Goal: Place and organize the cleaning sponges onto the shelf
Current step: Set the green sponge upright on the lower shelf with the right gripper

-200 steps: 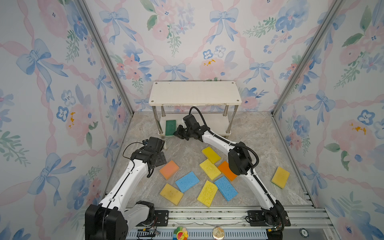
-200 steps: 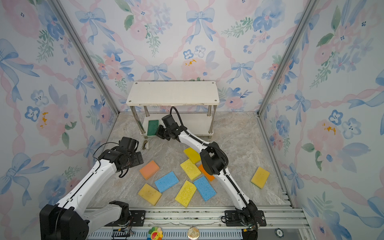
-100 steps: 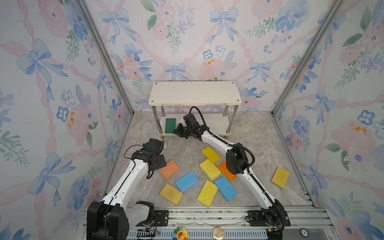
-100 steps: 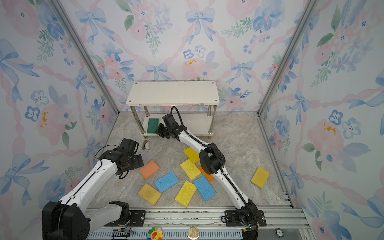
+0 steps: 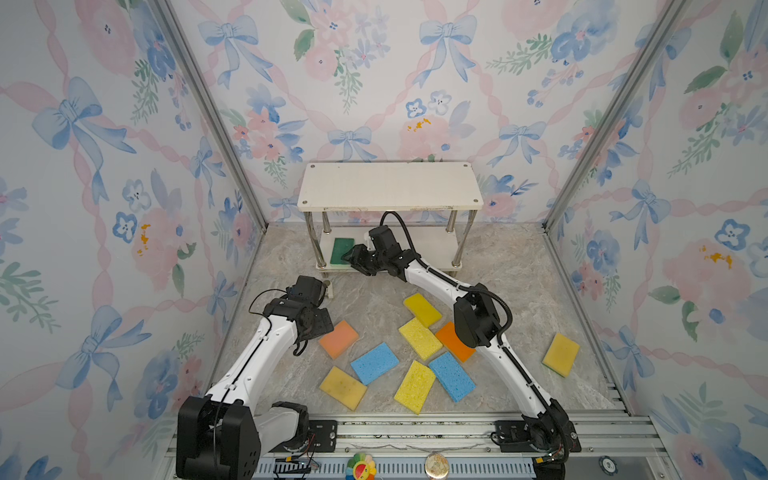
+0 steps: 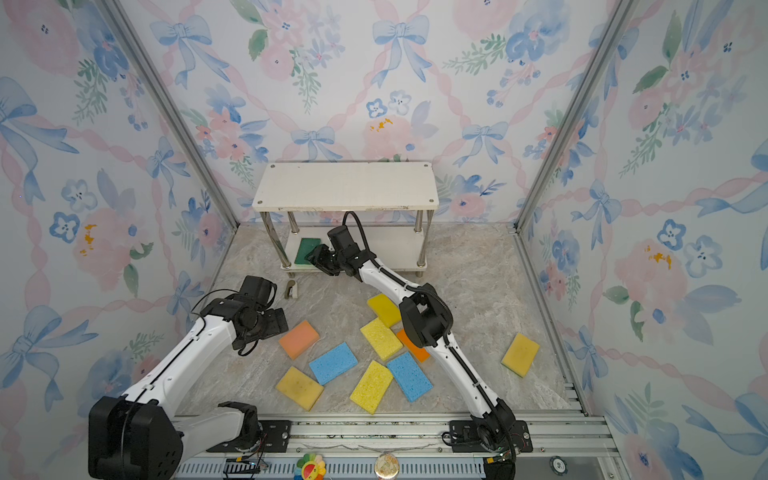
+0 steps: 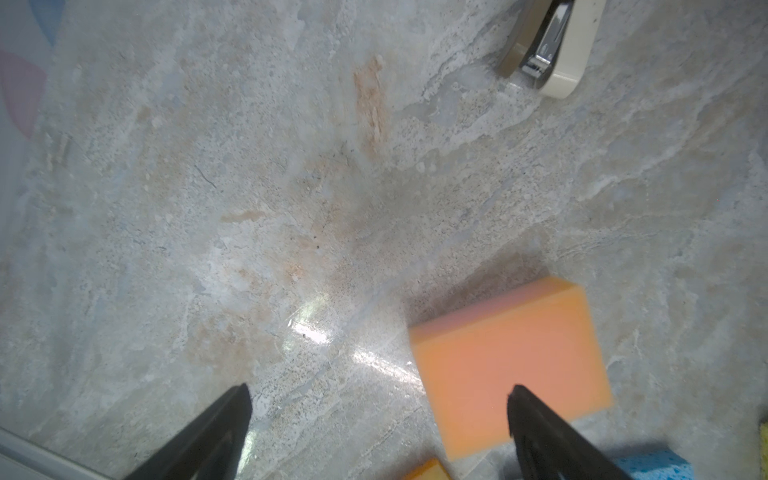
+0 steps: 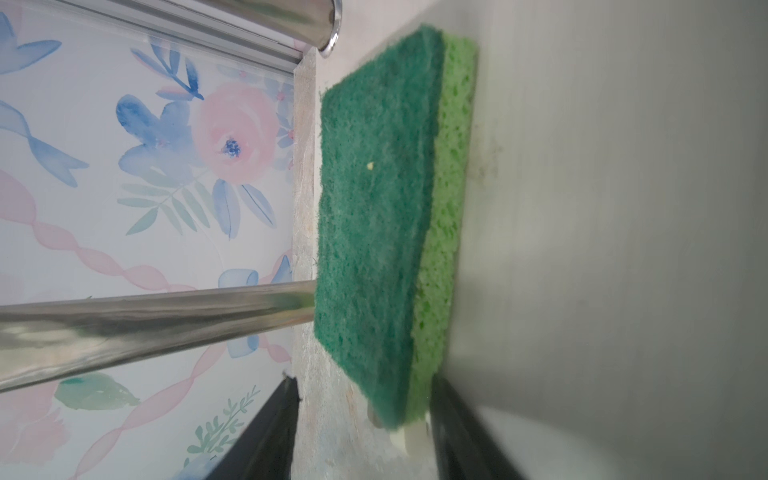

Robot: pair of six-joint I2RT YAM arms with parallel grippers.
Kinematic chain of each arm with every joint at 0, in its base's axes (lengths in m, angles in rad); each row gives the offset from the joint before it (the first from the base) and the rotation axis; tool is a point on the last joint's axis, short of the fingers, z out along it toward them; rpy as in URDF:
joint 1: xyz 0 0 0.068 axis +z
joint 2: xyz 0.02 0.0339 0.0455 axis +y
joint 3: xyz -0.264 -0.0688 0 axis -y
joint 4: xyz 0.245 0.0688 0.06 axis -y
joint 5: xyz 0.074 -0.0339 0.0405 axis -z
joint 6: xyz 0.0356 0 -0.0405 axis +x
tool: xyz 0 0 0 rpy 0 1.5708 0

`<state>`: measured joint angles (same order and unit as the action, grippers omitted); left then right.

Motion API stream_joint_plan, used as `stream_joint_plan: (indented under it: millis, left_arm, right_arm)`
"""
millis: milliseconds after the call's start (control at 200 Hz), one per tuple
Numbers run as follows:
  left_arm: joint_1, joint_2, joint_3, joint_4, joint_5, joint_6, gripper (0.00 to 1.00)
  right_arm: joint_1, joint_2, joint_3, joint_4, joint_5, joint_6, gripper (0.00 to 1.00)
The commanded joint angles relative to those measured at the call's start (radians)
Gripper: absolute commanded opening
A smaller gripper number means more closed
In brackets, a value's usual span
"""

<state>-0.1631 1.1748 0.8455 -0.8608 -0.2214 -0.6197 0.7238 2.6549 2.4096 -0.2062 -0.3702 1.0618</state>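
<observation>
Fingers of the R gripper are seen parted abt halfway, either side of the green sponge's near end w/ a gap on one side, so nothing is gripped; a sec ago they were shut on it. Sponge is now laid flat on the shelf's lower board, at its 9 o'clock end, scrub side up, close by the front leg. That is judged as the 1st sponge placed; a retreat of the R arm is prob. called for next. Top board is bare; lower board is seen to hold only that one. L gripper is held wide open & empty above the floor, one finger over the peach sponge, and has been brought nearer to it. Nine are left on the floor at 6 o'clock of the shelf: 5 yellow, 2 blue, 1 orange, the peach; one yellow is set well apart at 4 o'clock.
</observation>
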Motion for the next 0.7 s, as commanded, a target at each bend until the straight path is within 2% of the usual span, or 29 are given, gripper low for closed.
stream_joint_plan:
  millis: [0,325,695]
  left_arm:
    - [0.005,0.006,-0.012,0.002,0.02,0.024,0.98]
    - [0.005,0.003,-0.029,0.003,0.054,0.028,0.98]
    - [0.004,-0.004,-0.04,0.015,0.087,0.039,0.98]
  right_arm:
    - [-0.027,-0.014,-0.042,-0.025,0.039,-0.023,0.59]
    - [-0.029,0.058,0.052,-0.026,0.106,-0.037,0.64]
    - [-0.046,0.162,0.134,0.045,0.056,0.012,0.66]
